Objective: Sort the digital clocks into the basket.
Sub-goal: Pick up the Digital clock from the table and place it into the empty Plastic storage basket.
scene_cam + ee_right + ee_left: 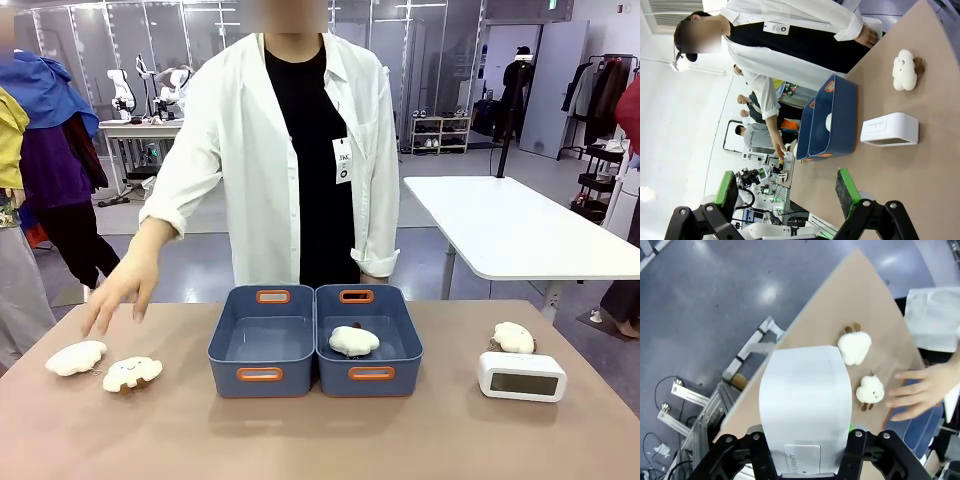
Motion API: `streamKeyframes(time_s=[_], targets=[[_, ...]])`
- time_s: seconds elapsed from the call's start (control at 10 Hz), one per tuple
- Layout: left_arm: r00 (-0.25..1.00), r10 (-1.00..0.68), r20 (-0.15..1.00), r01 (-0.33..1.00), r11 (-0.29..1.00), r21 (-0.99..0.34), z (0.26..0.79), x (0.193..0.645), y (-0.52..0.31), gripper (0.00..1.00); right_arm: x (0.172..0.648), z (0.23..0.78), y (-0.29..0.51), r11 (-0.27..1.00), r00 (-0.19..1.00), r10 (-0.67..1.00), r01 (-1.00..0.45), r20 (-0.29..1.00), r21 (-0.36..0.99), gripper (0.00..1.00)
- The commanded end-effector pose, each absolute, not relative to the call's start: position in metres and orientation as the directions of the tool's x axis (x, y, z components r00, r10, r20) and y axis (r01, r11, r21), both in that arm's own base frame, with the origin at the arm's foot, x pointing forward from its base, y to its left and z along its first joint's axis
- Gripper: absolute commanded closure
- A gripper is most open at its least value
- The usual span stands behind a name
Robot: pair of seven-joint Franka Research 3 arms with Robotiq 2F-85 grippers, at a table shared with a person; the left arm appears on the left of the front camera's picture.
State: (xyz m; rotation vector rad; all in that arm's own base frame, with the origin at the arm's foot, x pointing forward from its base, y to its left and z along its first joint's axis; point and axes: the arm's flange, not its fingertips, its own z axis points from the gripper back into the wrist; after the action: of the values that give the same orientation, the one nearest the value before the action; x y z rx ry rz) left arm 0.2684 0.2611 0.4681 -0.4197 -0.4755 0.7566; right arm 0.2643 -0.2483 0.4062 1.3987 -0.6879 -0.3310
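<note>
The left gripper is clamped on one digital clock, holding it above the left end of the table, where the outer cloud toy and the inner cloud toy lie side by side with the person's hand spread just beyond them. The right gripper is spread wide with nothing between its green pads, and the second digital clock lies on the right of the table, just nearer than the right cloud toy and well apart from the baskets. The left basket and the right basket stand touching side by side in the middle, and the right one has a cloud toy in the basket
</note>
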Motion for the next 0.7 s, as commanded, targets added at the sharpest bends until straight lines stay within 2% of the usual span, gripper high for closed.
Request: streamKeyframes(time_s=[0.0, 0.2, 0.3, 0.6], targets=[[0.595, 0.762, 0.257, -0.508, 0.604, -0.614, 0.457, 0.266, 0.283, 0.62, 0.261, 0.408, -0.248, 0.173, 0.772, -0.583, -0.188, 0.254, 0.967, 0.00], [0.580, 0.791, 0.191, -0.529, 0.545, -0.650, 0.452, 0.269, 0.294, 0.62, 0.261, 0.408, -0.248, 0.173, 0.772, -0.583, -0.188, 0.254, 0.967, 0.00], [0.572, 0.781, 0.248, -0.540, 0.587, -0.604, 0.457, 0.242, 0.293, 0.62, 0.261, 0.408, -0.248, 0.173, 0.772, -0.583, -0.188, 0.254, 0.967, 0.00], [0.572, 0.781, 0.248, -0.540, 0.587, -0.604, 0.457, 0.242, 0.293, 0.62, 0.261, 0.408, -0.248, 0.173, 0.772, -0.583, -0.188, 0.254, 0.967, 0.00]])
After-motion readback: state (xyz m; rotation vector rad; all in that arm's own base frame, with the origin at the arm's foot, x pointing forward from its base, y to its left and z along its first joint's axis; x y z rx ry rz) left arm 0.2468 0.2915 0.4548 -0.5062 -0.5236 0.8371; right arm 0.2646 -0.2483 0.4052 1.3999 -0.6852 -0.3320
